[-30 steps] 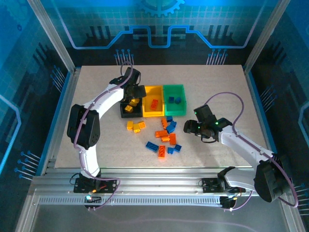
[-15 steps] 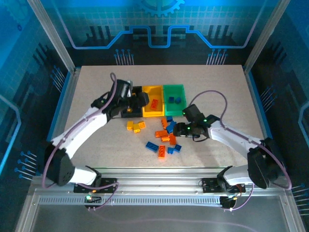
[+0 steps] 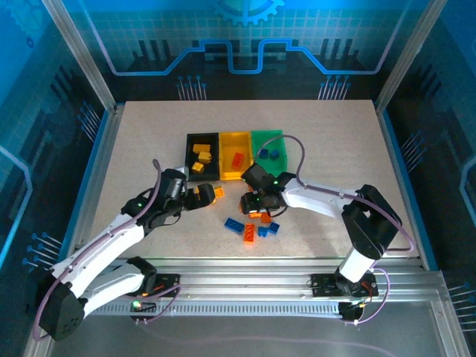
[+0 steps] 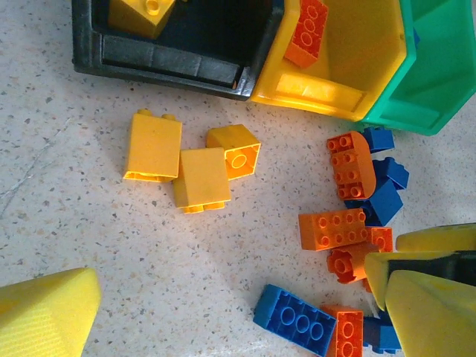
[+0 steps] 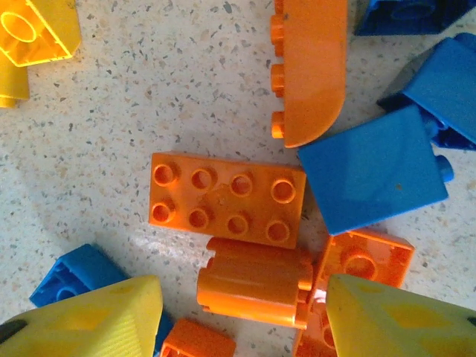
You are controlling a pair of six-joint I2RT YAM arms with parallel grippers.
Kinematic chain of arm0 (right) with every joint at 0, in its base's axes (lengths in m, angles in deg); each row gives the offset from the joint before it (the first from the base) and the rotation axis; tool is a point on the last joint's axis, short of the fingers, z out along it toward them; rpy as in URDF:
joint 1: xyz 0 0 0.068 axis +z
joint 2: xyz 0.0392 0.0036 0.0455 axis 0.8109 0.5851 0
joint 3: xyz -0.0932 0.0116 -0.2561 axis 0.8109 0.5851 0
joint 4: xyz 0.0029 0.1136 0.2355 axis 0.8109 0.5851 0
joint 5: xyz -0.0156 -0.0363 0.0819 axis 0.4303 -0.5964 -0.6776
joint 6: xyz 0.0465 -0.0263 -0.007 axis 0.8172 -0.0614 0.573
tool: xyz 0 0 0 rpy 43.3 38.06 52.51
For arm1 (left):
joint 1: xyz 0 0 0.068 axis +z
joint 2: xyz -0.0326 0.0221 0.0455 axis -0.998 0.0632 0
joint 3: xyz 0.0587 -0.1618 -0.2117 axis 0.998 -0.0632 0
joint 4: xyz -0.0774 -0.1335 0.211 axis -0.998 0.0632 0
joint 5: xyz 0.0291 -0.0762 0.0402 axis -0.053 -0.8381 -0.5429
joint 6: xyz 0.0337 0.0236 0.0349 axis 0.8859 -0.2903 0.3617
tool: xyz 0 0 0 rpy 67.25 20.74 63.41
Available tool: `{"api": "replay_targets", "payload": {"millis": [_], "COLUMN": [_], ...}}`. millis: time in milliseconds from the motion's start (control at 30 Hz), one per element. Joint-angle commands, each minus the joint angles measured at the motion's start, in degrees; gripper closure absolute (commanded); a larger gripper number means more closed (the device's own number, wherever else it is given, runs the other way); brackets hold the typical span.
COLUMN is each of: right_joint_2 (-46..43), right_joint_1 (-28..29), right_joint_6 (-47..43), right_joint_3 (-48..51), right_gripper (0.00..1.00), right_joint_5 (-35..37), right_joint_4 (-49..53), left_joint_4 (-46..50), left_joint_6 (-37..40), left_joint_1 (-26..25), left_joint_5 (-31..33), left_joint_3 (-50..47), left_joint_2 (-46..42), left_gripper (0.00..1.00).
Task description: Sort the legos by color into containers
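Nearest, loose legos (image 3: 250,229) lie on the table (image 3: 335,134), with bare room all round. The left gripper (image 3: 207,195) is spread wide, just short of three yellow bricks (image 4: 195,160). The right gripper (image 5: 242,297) is part-open, closing, and straddles an orange round brick (image 5: 253,282), which blue ones crowd. Beyond, the black bin (image 3: 188,141), yellow bin (image 3: 244,143) and green bin (image 3: 269,135) touch in a row. The right wrist covers the green bin's near corner.

No legible text, label, brand or number is found in any view. The one sign-like mark is a gear-shaped emblem (image 3: 249,7), cut off by the top edge of the blue back panel (image 3: 335,37), with circuit-style line work below it. It carries no lettering.
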Motion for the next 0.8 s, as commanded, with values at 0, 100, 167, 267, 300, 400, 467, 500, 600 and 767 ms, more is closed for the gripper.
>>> {"api": "replay_targets", "payload": {"millis": [0,100,167,267,300,400,467,500,600,767], "right_joint_2": [2.6,4.4,5.3,6.3,6.6,7.5,8.5,9.1,10.4,11.3], "right_joint_1": [1.2,2.3,2.8,3.5,3.9,5.4,5.8,5.8,5.8,5.4], "right_joint_6": [1.7,2.2,2.5,2.9,2.9,3.2,3.6,3.9,4.4,4.3], "right_joint_3": [-2.4,-4.1,-4.9,-5.4,-5.5,-6.1,-6.6,-6.8,-7.2,-7.4], "right_gripper": [0.43,0.45,0.45,0.46,0.46,0.46,0.46,0.45,0.43,0.44], "right_joint_5": [3.7,5.5,6.6,6.4,6.1,5.9,5.9,5.8,6.8,7.8], "right_joint_4": [3.7,5.9,7.0,7.4,7.3,7.1,7.4,7.5,8.0,8.0], "left_joint_4": [1.5,2.4,2.7,2.9,2.8,3.0,2.9,2.9,3.1,3.3], "left_joint_6": [-1.4,-1.5,-1.4,-1.3,-1.2,-1.2,-1.2,-1.2,-1.2,-1.2], "left_joint_1": [0.2,0.3,0.4,0.6,0.7,1.0,1.0,1.1,1.2,1.3], "left_joint_5": [1.9,2.6,2.8,2.7,2.6,2.8,2.8,2.7,2.6,2.6], "left_joint_3": [-1.4,-1.4,-1.4,-1.7,-1.7,-1.7,-2.0,-2.0,-2.2,-2.4], "left_joint_2": [-0.7,-0.3,-0.3,-0.5,-0.5,-0.9,-1.1,-1.2,-1.2,-1.4], "left_gripper": [0.01,0.01,0.01,0.01,0.01,0.01,0.01,0.01,0.01,0.01]}}
